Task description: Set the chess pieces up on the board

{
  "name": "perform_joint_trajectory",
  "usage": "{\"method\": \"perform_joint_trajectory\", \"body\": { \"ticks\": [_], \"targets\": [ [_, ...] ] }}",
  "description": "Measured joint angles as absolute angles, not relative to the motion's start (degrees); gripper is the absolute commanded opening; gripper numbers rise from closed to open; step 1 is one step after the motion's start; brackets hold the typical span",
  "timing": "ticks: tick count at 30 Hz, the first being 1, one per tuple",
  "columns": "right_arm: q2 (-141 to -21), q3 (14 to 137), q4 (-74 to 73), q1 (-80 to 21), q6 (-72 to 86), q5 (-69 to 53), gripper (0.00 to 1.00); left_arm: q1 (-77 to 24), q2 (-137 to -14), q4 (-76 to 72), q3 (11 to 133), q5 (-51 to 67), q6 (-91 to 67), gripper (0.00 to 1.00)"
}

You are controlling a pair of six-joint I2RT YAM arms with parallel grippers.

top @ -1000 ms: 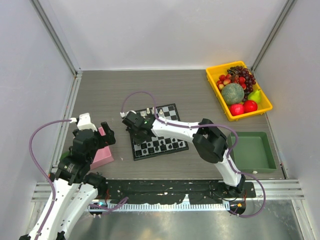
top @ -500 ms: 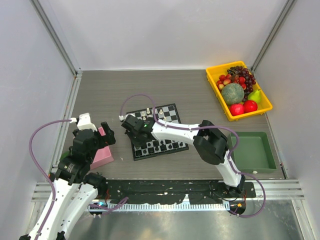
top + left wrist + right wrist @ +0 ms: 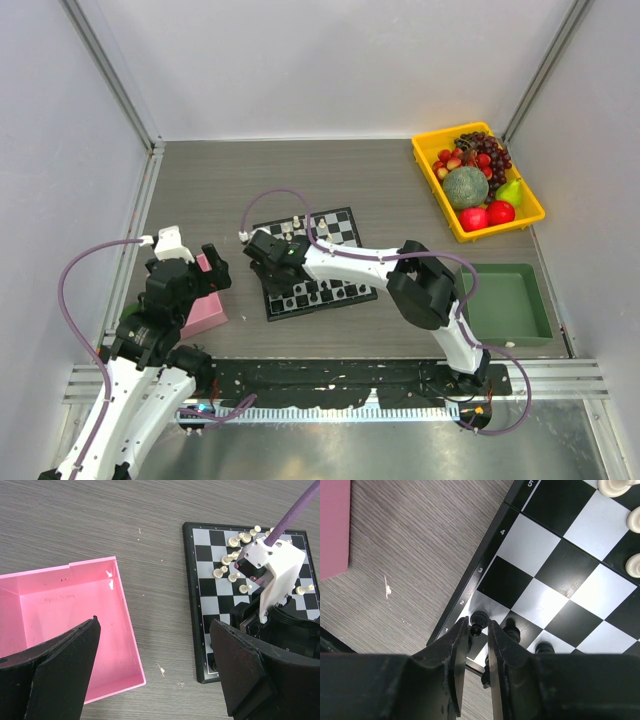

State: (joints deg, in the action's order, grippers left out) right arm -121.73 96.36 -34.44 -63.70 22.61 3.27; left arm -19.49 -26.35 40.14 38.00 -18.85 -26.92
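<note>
The board (image 3: 340, 228) lies mid-table, with white pieces (image 3: 296, 224) along its far side and black pieces (image 3: 330, 292) along its near side. My right gripper (image 3: 283, 268) is low over the board's near-left corner. In the right wrist view its jaws (image 3: 477, 621) stand narrowly apart around a black pawn (image 3: 480, 616) that stands on a white square by the "2" mark. More black pieces (image 3: 512, 629) stand beside it. My left gripper (image 3: 155, 630) is wide open and empty, above bare table between the pink box (image 3: 60, 615) and the board (image 3: 192, 605).
The open pink box (image 3: 205, 312) sits left of the board, under my left wrist. A yellow tray (image 3: 432, 185) of fruit stands at the far right. A green bin (image 3: 505, 300) is at the near right. The right arm reaches across the board.
My right gripper moved towards the board's near-left corner over the last second and is still moving slowly. The left arm has not moved.
</note>
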Motion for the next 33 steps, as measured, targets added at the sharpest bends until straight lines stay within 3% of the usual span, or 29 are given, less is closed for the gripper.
{"method": "perform_joint_trajectory", "body": {
  "ticks": [7, 16, 26, 33],
  "targets": [
    [-121.73, 97.78, -35.18, -63.35, 22.31, 3.29, 0.42, -19.49, -26.39, 40.14, 38.02, -18.85, -26.94, 0.99],
    [-115.55, 96.36, -33.82, -60.31, 21.28, 4.01, 0.49, -19.49, -29.10, 40.12, 38.59, -17.80, -26.96, 0.99],
    [-89.17, 69.30, -26.41, -53.84, 24.67, 8.34, 0.48, -19.29, -38.24, 39.18, 42.68, -16.10, -24.99, 0.99],
    [-70.70, 48.14, -22.79, -51.55, 31.77, 11.07, 0.48, -14.96, -54.33, 34.81, 51.99, -11.25, -20.51, 0.99]
  ]
}}
